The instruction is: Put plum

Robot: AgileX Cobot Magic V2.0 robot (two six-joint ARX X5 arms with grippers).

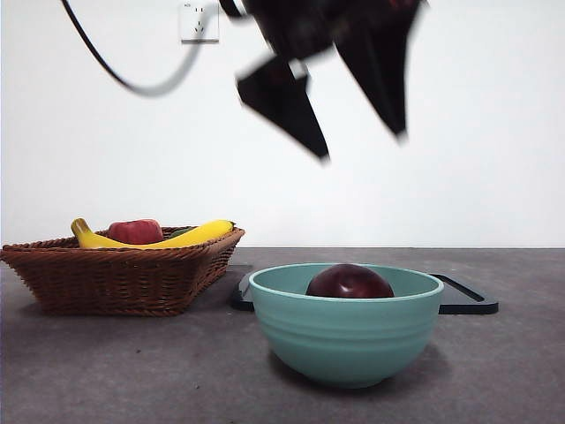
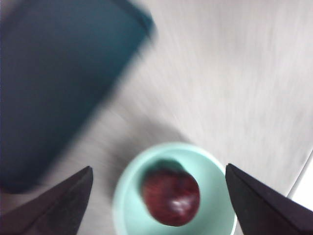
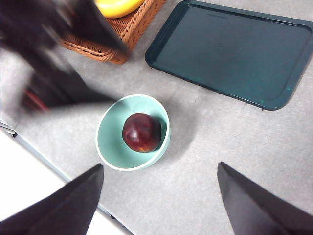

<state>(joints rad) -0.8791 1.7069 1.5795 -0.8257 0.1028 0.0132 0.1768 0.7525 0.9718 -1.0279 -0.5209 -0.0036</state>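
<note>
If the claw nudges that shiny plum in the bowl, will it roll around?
Probably yes. The plum is round and lies loose in the curved bowl, so a nudge would likely send it rolling, though the bowl's wall should keep it in. Its glossy skin looks smooth, so it may slip from a pinch. Both claws are open above it.

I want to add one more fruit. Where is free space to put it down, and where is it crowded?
The dark tray behind the bowl is bare all over. Grey table beside the bowl is free too. The bowl holds the plum, with little room left. The basket is crowded with bananas and a red fruit. The left gripper hangs open above the bowl.
</note>
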